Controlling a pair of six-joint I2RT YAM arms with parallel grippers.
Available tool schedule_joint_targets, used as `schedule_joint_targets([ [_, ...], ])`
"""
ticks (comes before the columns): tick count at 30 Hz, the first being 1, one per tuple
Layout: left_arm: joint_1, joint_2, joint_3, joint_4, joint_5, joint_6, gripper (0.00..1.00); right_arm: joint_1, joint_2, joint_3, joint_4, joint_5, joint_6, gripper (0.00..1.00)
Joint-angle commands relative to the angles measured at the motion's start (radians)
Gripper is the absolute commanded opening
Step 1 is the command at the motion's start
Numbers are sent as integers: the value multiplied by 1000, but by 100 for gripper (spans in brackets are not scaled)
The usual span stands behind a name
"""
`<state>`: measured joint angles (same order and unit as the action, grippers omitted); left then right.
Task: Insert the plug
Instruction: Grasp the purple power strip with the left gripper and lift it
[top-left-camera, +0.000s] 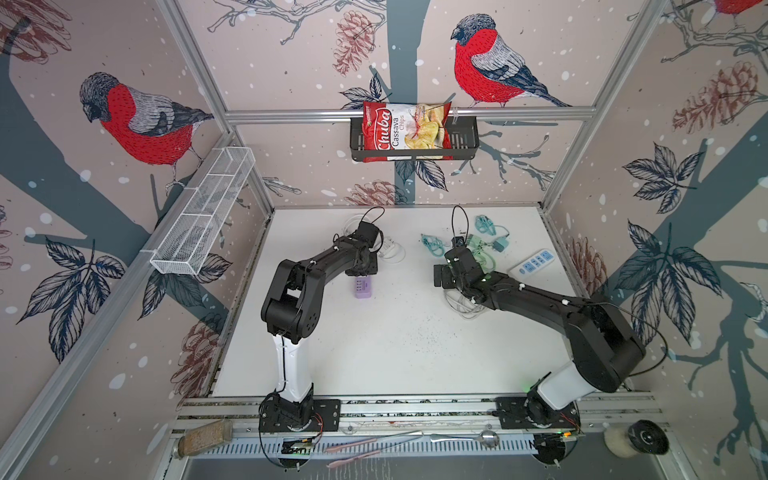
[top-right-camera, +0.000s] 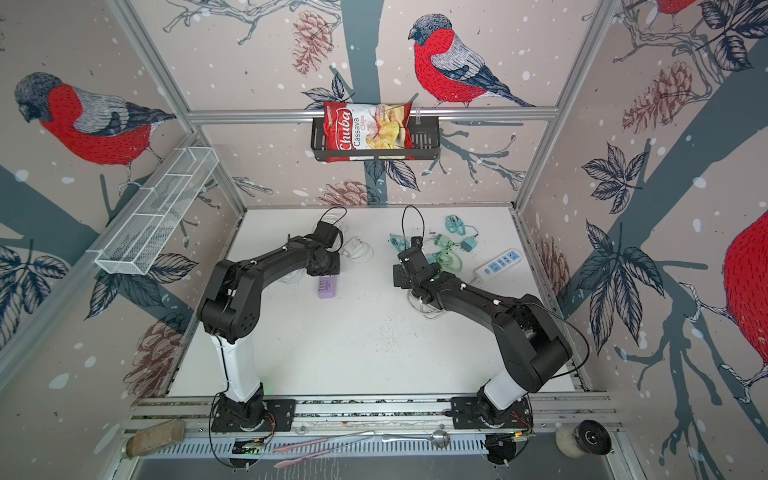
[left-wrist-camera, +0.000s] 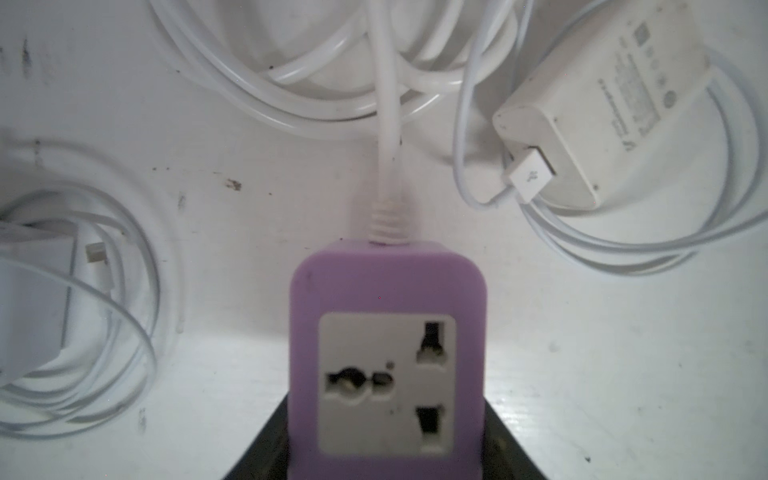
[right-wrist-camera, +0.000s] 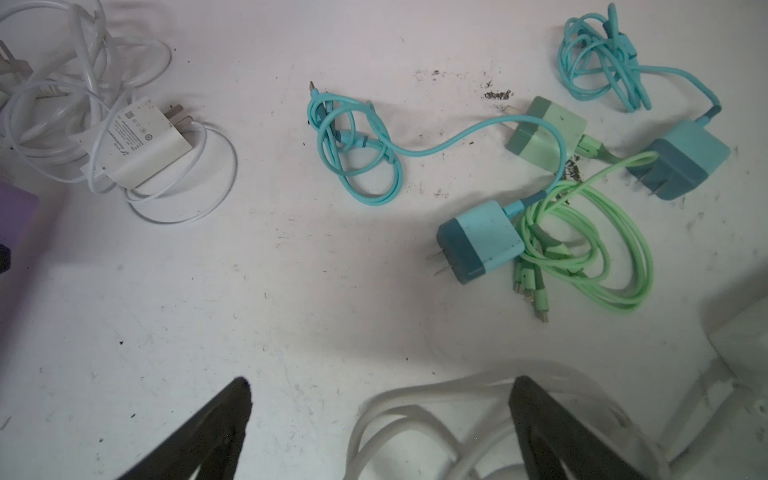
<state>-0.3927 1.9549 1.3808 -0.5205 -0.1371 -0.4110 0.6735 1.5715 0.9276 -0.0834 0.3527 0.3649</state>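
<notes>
On table (left-wrist-camera: 582, 374), purple socket block (left-wrist-camera: 388, 291), sides clamped by left gripper (left-wrist-camera: 386, 415), socket face empty; right gripper (right-wrist-camera: 380, 386) jaws wide apart, holding nothing, over white cable (right-wrist-camera: 399, 413); beyond it blue charger (right-wrist-camera: 478, 241) lies loose, prongs bare; judged: pickup and insertion both left to do.

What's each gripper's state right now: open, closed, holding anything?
Left gripper: closed on the purple socket.
Right gripper: open, fingers wide apart, holding nothing.
</notes>
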Motion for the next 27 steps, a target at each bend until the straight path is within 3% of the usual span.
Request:
schedule_joint_targets([
  [1,0,-36,-20,-37,-19,41,32,2,-18,-10,-15,27,6,98],
  [9,-2,-133,-71,-69,-70,31,29,1,-29,-21,-21,32,10,98],
  [18,18,-235,111,-248,-283,13,28,4,-54,-32,-13,28,16,98],
  [24,18,-315,182,-306,-291,31,27,4,-91,-45,-9,48,8,98],
  [27,17,-373,184,-341,-244,58,26,3,-107,-51,-8,54,-2,99],
])
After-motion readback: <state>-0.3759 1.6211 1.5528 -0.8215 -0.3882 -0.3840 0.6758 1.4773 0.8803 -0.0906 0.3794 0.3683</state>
